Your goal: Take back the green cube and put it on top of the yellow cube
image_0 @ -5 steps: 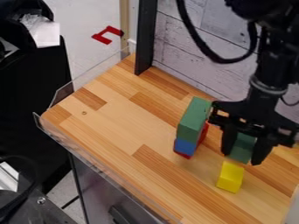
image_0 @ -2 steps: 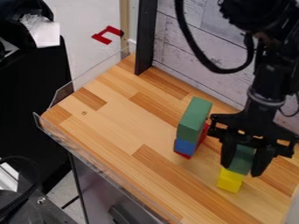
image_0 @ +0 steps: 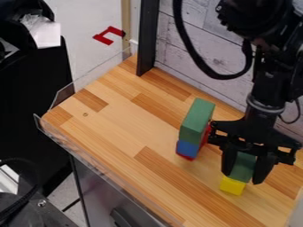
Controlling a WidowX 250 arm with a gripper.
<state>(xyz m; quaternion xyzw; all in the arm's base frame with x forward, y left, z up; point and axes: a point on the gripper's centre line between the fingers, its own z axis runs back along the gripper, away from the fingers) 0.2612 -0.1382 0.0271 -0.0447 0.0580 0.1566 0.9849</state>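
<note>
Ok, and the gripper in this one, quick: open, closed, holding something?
Gripper: closed on the green cube, one finger on each side, with the yellow cube just below.

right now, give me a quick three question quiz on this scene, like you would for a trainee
1. True or false: the long green block is above the blue block.
2. Short answer: what is held between the fingers of the black two-finger gripper?
3. Multiple choice: what colour is the cube directly below the held one?
a) red
b) blue
c) yellow

Key: 1. true; 2. the small green cube; 3. c, the yellow cube.
</note>
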